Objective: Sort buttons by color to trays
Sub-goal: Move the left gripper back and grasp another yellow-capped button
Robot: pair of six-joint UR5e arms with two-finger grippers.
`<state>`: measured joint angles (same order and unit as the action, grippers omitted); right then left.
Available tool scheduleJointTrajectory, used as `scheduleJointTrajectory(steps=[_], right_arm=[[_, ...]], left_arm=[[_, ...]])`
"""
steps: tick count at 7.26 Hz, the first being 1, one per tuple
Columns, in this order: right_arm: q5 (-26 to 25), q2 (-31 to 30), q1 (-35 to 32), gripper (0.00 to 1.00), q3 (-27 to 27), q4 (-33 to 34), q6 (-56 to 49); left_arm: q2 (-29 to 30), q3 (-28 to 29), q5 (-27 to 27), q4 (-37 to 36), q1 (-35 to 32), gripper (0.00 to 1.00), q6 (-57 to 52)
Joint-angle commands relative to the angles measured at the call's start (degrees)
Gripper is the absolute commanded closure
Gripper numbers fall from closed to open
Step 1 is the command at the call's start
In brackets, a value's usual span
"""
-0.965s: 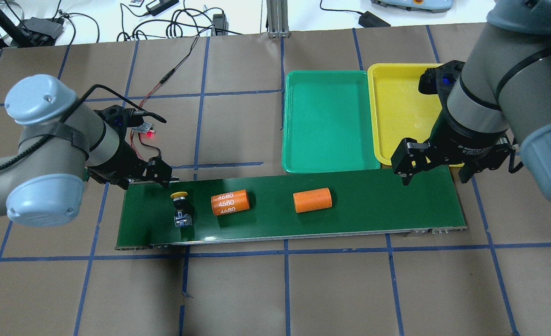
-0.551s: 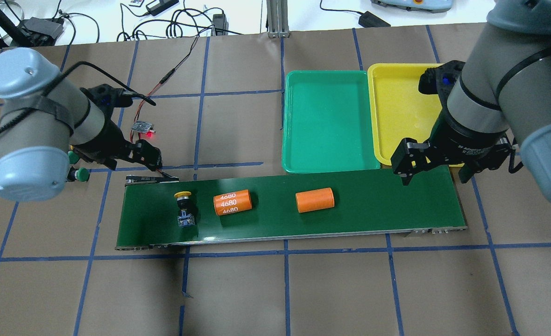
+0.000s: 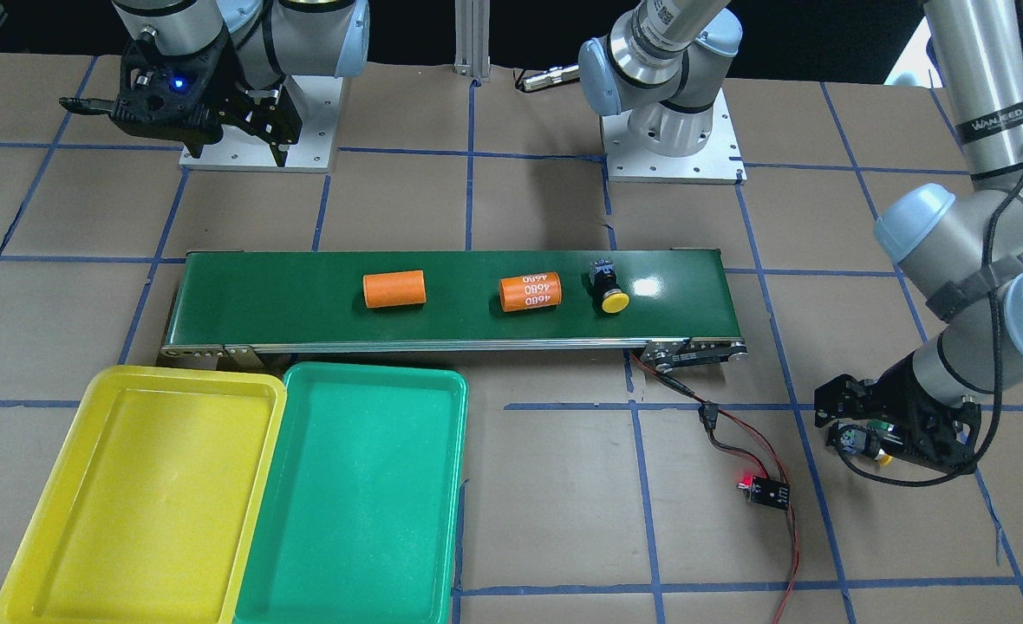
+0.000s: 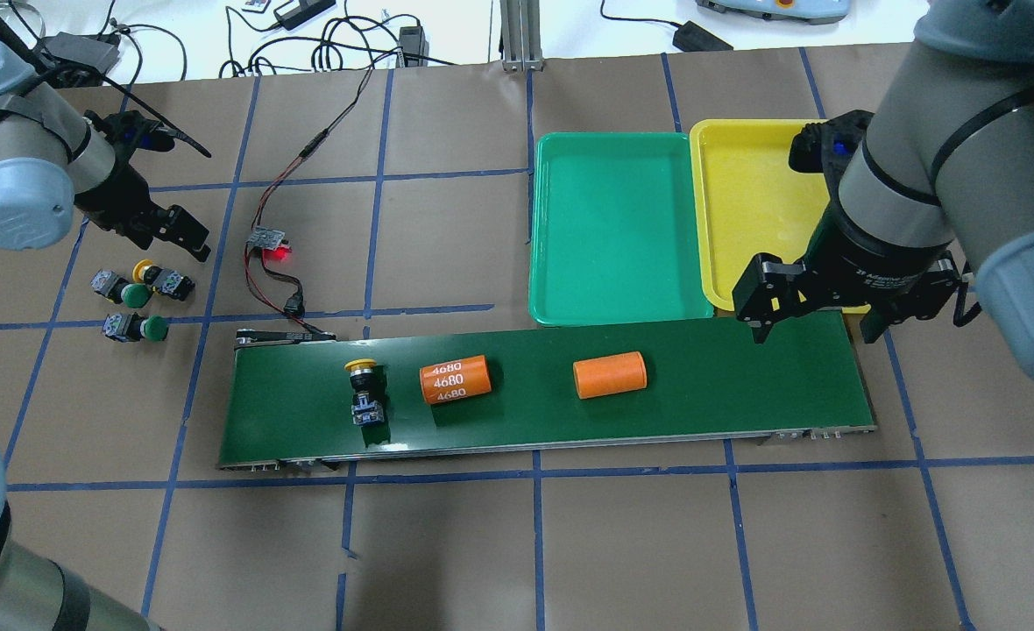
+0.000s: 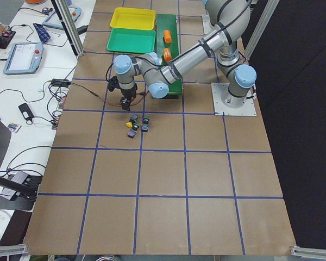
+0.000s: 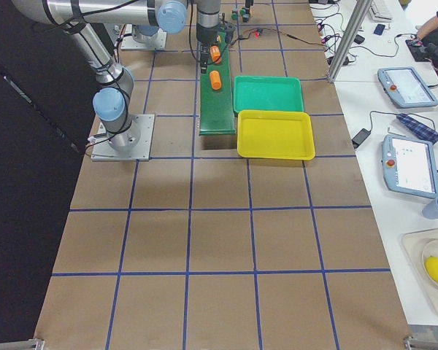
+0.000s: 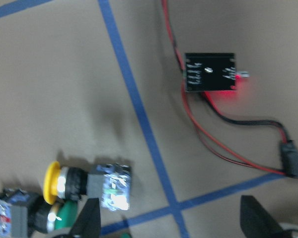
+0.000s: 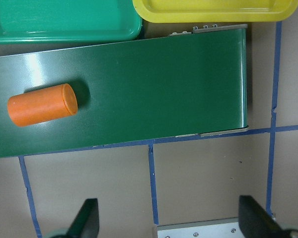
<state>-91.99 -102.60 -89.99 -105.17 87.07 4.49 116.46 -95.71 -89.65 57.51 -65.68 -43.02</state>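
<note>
**A:** Where are the buttons?

**B:** One yellow button (image 4: 363,387) lies on its side on the conveyor belt (image 4: 727,394), near the belt's left end. Its cap points toward the belt's far edge. It is just beside the orange cylinder marked 4680 (image 4: 454,379), and a plain orange cylinder (image 4: 610,374) lies about mid-belt. Beyond the belt's left end, a second yellow button (image 4: 159,278), a green button (image 4: 123,292) and another green button (image 4: 136,329) lie close together on the surface.

**A:** And the trays?

**B:** The green tray (image 4: 613,228) and the yellow tray (image 4: 740,210) sit side by side along the belt's far edge, toward its right end.

**A:** What about the fingers?

**B:** The left gripper (image 7: 169,201) hovers off the belt's left end, near those three buttons. Its fingers are spread with nothing between them. The right gripper (image 4: 815,326) hangs over the belt's right end, and its fingers are also spread and hold nothing.
</note>
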Motion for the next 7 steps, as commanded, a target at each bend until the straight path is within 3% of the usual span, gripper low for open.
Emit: scheduleJointTrajectory(steps=[1, 7], right_arm=[[0.0, -0.1, 0.0, 0.0, -0.1, -0.3, 0.2], [0.5, 0.7, -0.1, 0.0, -0.6, 0.5, -0.1]], left_arm=[[2.8, -0.1, -3.8, -4.6, 1.0, 0.0, -7.4], [4.7, -0.2, -2.5, -4.0, 2.3, 0.0, -11.7]])
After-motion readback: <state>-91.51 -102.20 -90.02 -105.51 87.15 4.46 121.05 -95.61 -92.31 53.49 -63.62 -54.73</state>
